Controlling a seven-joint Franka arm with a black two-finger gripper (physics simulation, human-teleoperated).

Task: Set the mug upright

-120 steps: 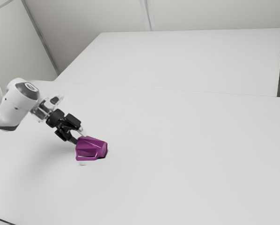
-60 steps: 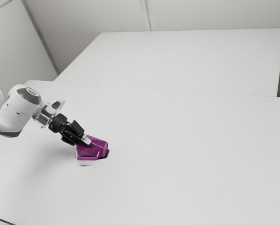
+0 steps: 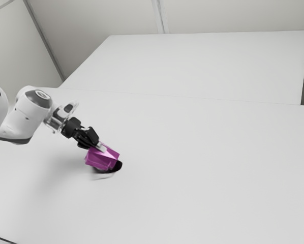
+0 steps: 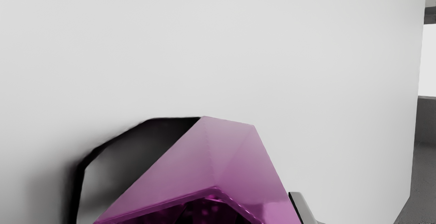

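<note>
Fingers [image 3: 101, 147] of the black gripper [image 3: 98, 147] are closed on the purple mug [image 3: 102, 158], one light tip lying against its upper side in the exterior view. The opposite finger is hidden at the mug, so its exact contact point cannot be stated. The white arm [image 3: 26, 114] enters from the exterior view's left and slopes down to the mug. The mug is tilted, not upright. A dark shadow [image 3: 116, 166] lies on the white table [image 3: 208, 168] below it, toward the exterior view's right, consistent with a mug raised at least in part from the surface. Handle position cannot be determined. Pale wall panels [image 3: 233, 15] stand behind.

Wrist view: one grey finger [image 4: 301, 205] is seen just beside the mug's outer wall. The mug's rim [image 4: 215, 187] and dark interior [image 4: 204, 212] are turned toward the hand, and the faceted outer wall narrows away from it. On the side of the mug away from the visible finger, the shadow spreads across the table, black along its outline and greyer within. Beyond the table's edge, past the visible finger's side, are dark grey surfaces [image 4: 424, 173].
</note>
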